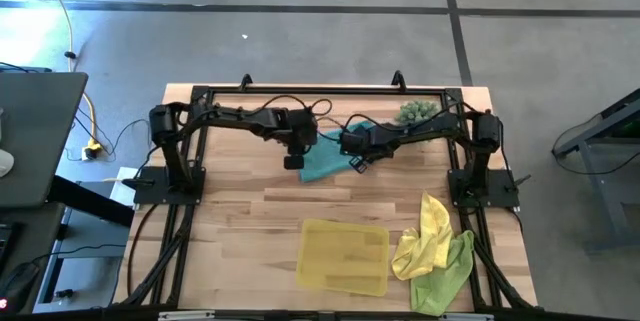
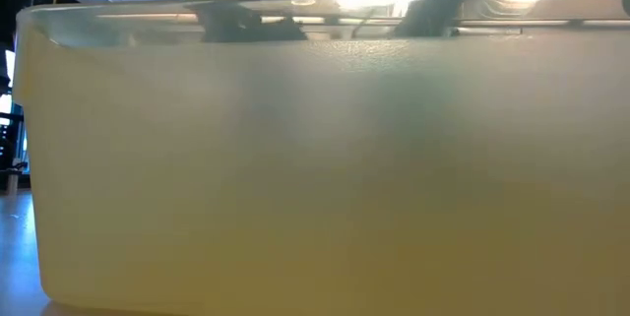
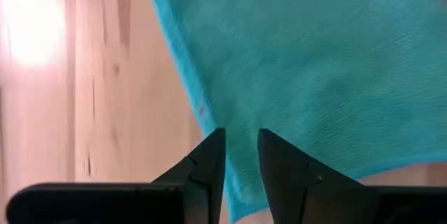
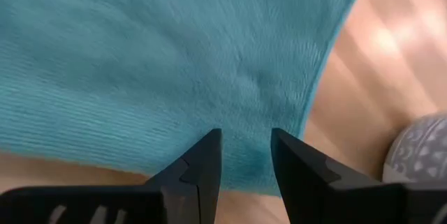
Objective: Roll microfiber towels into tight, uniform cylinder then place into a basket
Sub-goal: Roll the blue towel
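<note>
A: The low view is filled by the wall of the yellow basket (image 2: 315, 178), set at the near edge of the counter (image 1: 240, 221).

B: Just beside it, the yellow towel (image 1: 428, 231) and lime towel (image 1: 445, 276) are seen heaped together.

A: Farther back, the teal towel (image 1: 322, 164) is met by both grippers.

B: The left gripper (image 3: 241, 155) is poised over its edge, fingers narrowly parted; the right gripper (image 4: 246, 155) likewise, nothing gripped.

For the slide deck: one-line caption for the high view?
Both grippers, left gripper and right gripper, meet over the teal towel; yellow basket and two loose towels wait nearer the front edge.
</note>
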You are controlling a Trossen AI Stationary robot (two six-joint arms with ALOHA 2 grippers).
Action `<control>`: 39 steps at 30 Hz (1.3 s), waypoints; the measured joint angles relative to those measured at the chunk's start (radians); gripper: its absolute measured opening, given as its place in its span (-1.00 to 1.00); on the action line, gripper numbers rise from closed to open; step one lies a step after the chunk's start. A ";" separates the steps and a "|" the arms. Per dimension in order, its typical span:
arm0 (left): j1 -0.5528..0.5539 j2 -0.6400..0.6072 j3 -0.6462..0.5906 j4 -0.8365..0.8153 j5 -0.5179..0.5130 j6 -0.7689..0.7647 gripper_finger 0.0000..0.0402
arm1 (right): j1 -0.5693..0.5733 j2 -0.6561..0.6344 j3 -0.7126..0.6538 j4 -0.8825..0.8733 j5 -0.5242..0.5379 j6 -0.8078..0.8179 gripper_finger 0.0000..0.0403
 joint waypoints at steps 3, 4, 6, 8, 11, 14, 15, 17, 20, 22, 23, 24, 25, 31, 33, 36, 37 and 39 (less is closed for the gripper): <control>0.010 0.017 0.000 -0.017 0.004 -0.042 -0.66 | -0.012 -0.001 -0.043 0.038 -0.002 0.008 -0.41; 0.010 0.024 0.000 -0.020 0.010 -0.058 -0.67 | -0.015 -0.005 -0.059 0.064 0.000 0.000 -0.41; 0.009 0.035 -0.001 -0.043 0.043 -0.092 -0.69 | -0.020 -0.008 -0.083 0.105 0.008 -0.028 -0.41; -0.003 0.042 -0.010 -0.042 0.057 -0.127 -0.71 | -0.027 -0.008 -0.102 0.152 0.023 -0.070 -0.41; -0.031 0.043 -0.031 -0.041 0.055 -0.192 -0.73 | -0.033 -0.006 -0.117 0.226 0.080 -0.172 -0.41; -0.066 0.040 -0.046 -0.032 0.047 -0.297 -0.75 | -0.046 -0.002 -0.128 0.338 0.122 -0.318 -0.41; -0.080 0.039 -0.050 -0.030 0.039 -0.343 -0.75 | -0.052 0.000 -0.129 0.373 0.126 -0.373 -0.41; -0.109 0.038 -0.055 -0.017 0.029 -0.430 -0.75 | -0.067 0.002 -0.130 0.453 0.116 -0.478 -0.41; -0.151 0.040 -0.056 0.023 0.036 -0.514 -0.75 | -0.090 0.003 -0.130 0.563 0.090 -0.587 -0.41; -0.175 0.042 -0.057 0.061 0.041 -0.551 -0.75 | -0.103 0.003 -0.129 0.593 0.085 -0.626 -0.41; -0.185 0.043 -0.057 0.077 0.042 -0.570 -0.75 | -0.110 0.003 -0.126 0.586 0.085 -0.641 -0.41; -0.194 0.044 -0.057 0.089 0.044 -0.586 -0.75 | -0.116 0.003 -0.118 0.572 0.088 -0.653 -0.41; -0.202 0.045 -0.053 0.090 0.044 -0.593 -0.75 | -0.120 0.003 -0.108 0.555 0.095 -0.662 -0.41; -0.233 0.035 -0.008 0.083 0.042 -0.592 -0.75 | -0.127 -0.011 -0.023 0.376 0.134 -0.659 -0.41; -0.239 0.024 0.011 0.086 0.040 -0.564 -0.75 | -0.118 -0.030 0.001 0.324 0.105 -0.580 -0.41; -0.242 0.003 0.023 0.072 0.040 -0.500 -0.75 | -0.097 -0.053 0.004 0.279 -0.009 -0.404 -0.41; -0.243 0.000 0.023 0.069 0.041 -0.475 -0.75 | -0.088 -0.055 0.002 0.267 -0.042 -0.343 -0.41; -0.244 -0.001 0.023 0.048 0.052 -0.418 -0.75 | -0.068 -0.055 0.002 0.258 -0.082 -0.247 -0.41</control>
